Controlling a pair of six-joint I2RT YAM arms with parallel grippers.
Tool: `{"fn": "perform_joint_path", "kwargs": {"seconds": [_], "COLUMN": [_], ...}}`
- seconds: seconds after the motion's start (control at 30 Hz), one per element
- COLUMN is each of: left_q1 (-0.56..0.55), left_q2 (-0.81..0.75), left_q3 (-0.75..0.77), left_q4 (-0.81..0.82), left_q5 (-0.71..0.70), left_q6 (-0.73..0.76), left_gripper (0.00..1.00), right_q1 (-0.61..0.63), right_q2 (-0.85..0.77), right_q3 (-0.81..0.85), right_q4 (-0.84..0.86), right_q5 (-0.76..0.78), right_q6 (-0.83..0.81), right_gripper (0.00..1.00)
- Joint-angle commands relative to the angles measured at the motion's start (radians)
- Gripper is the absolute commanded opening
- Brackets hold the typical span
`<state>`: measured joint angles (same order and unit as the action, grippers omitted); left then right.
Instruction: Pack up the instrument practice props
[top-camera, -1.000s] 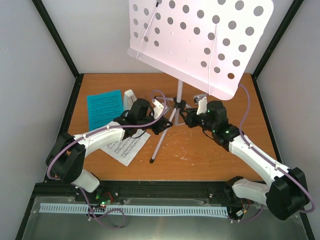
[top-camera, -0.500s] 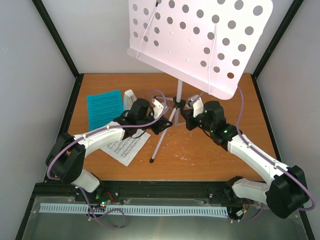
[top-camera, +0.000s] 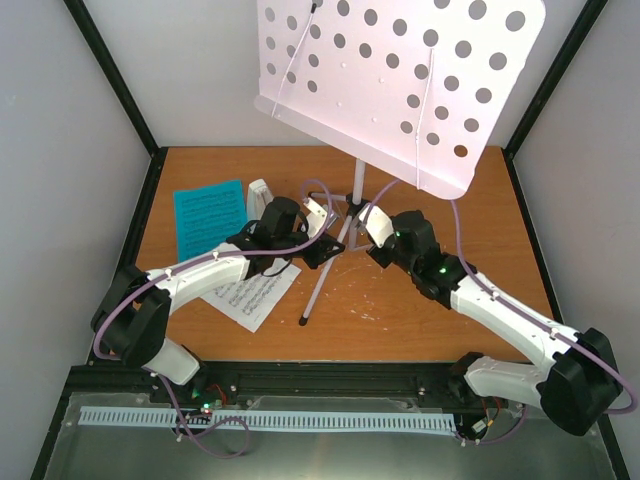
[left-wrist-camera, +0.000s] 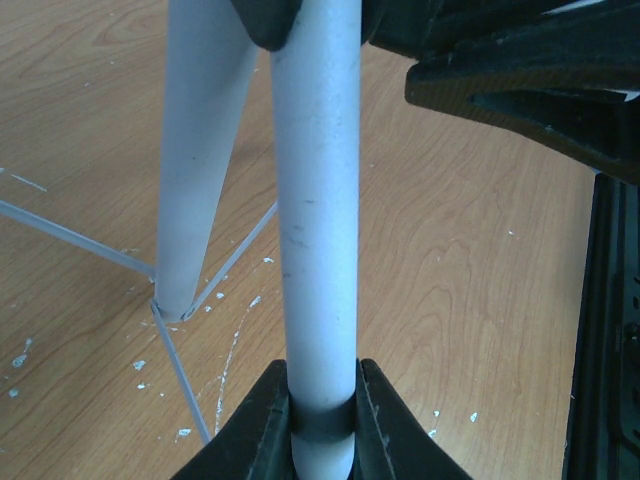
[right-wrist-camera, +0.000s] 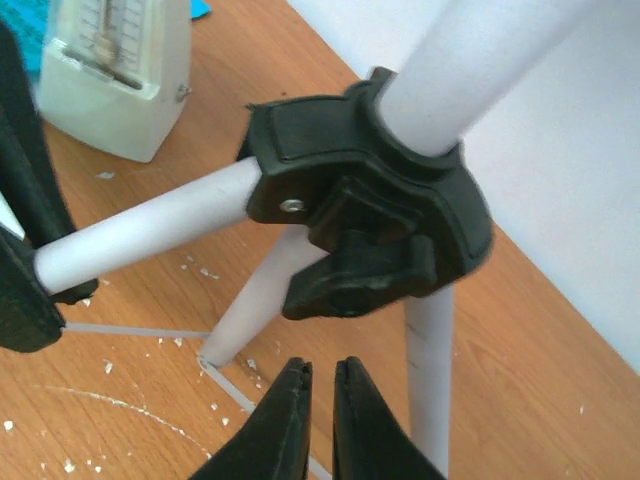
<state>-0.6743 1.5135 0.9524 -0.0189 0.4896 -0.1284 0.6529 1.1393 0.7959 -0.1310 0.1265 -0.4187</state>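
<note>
The lilac music stand's perforated tray (top-camera: 400, 80) rises high over the table on its pole (top-camera: 358, 185). My left gripper (top-camera: 325, 245) is shut on one tripod leg (left-wrist-camera: 318, 250), with the leg clamped between its jaws (left-wrist-camera: 322, 400). My right gripper (top-camera: 368, 225) hangs just below the stand's black hub and knob (right-wrist-camera: 370, 220). Its jaws (right-wrist-camera: 320, 375) are almost closed with a thin gap and hold nothing. The white metronome (top-camera: 259, 198) stands behind my left gripper and shows in the right wrist view (right-wrist-camera: 115, 80). A blue sheet (top-camera: 208, 218) and a white sheet (top-camera: 250, 295) lie at the left.
The wooden table (top-camera: 420, 310) has black-framed white walls on three sides. The stand's other legs (right-wrist-camera: 255, 300) and thin wire braces (left-wrist-camera: 60, 235) spread low over the table between the two grippers.
My right gripper has moved left, closing in on the stand's hub. The left gripper and the stand have not moved.
</note>
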Motion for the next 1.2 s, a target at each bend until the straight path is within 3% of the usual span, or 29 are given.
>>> {"fn": "perform_joint_path", "kwargs": {"seconds": [0.0, 0.03, 0.1, 0.27, 0.43, 0.67, 0.83, 1.0, 1.17], "left_q1": [-0.003, -0.003, -0.004, -0.003, -0.002, 0.008, 0.016, 0.018, 0.018], "left_q2": [-0.047, -0.049, -0.053, -0.074, -0.111, -0.117, -0.113, -0.116, -0.104], "left_q3": [0.013, 0.014, 0.015, 0.016, -0.005, -0.014, -0.02, -0.021, -0.029], "left_q4": [0.03, 0.031, 0.03, 0.034, 0.042, 0.048, 0.079, 0.072, 0.069], "left_q5": [0.001, -0.001, -0.004, -0.029, -0.049, 0.007, 0.07, 0.048, 0.024], "left_q6": [0.015, 0.015, 0.012, -0.011, -0.036, -0.088, -0.138, -0.143, -0.138], "left_gripper": [0.04, 0.08, 0.18, 0.58, 0.76, 0.72, 0.68, 0.65, 0.62], "right_q1": [0.01, 0.01, 0.01, 0.008, 0.003, -0.03, -0.032, -0.032, -0.033], "right_q2": [-0.053, -0.07, -0.11, -0.241, -0.341, -0.417, -0.372, -0.234, -0.165], "right_q3": [-0.008, -0.014, -0.029, -0.113, -0.224, -0.277, -0.275, -0.177, -0.144], "right_q4": [0.045, 0.056, 0.073, 0.139, 0.195, 0.27, 0.335, 0.336, 0.325], "right_q5": [0.059, 0.044, 0.022, -0.023, -0.008, 0.024, 0.032, -0.086, -0.085], "right_q6": [-0.068, -0.048, 0.001, 0.204, 0.444, 0.929, 1.3, 1.378, 1.357], "right_gripper": [0.15, 0.22, 0.47, 0.86, 1.0, 1.0, 1.0, 0.93, 0.81]}}
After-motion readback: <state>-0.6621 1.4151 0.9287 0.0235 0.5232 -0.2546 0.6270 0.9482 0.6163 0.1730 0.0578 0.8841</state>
